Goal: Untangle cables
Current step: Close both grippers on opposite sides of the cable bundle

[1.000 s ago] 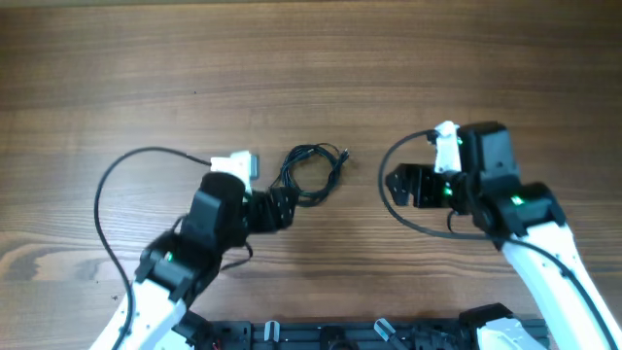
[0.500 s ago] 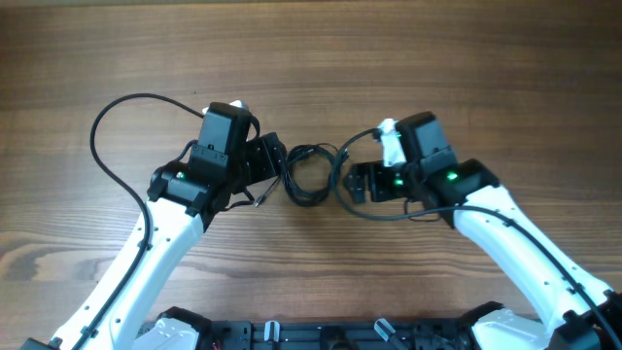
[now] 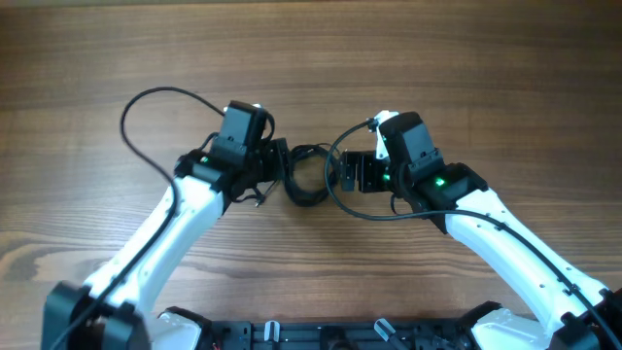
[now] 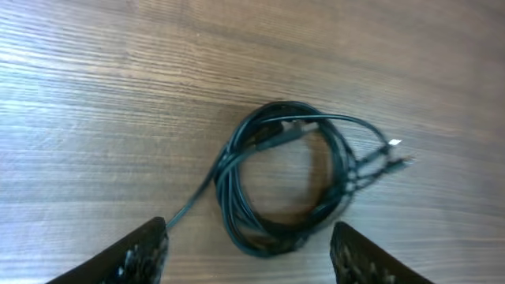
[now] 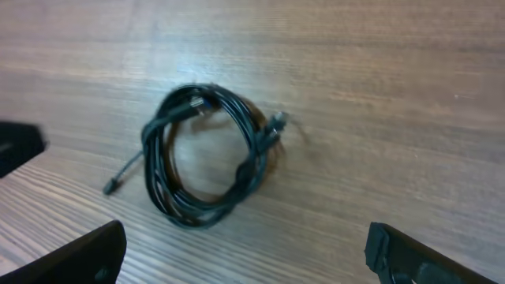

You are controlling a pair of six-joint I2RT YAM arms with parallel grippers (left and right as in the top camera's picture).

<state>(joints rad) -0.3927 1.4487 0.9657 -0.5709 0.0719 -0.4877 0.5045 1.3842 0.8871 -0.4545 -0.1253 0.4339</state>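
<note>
A bundle of thin dark cables [image 3: 309, 176] lay flat on the brown wood-grain table [image 3: 311, 58], wound into a nearly round coil between the two grippers. In the left wrist view the cables [image 4: 230, 177] were slightly stretched from lower left to upper right. Small plug ends pointed to the right and one loose tail ran down-left to just beside a finger [image 4: 146, 251].

The left gripper [image 3: 283, 171] had its jaws partly open. The near arc of the coil showed between its fingertips in the wrist view, and whether it touched them could not be told.

The right gripper [image 3: 348, 173] was spread wide. In its wrist view the cables [image 5: 156, 162] lay ahead of the fingers [image 5: 83, 254] and apart from them, with one tail pointing down-left.
</note>
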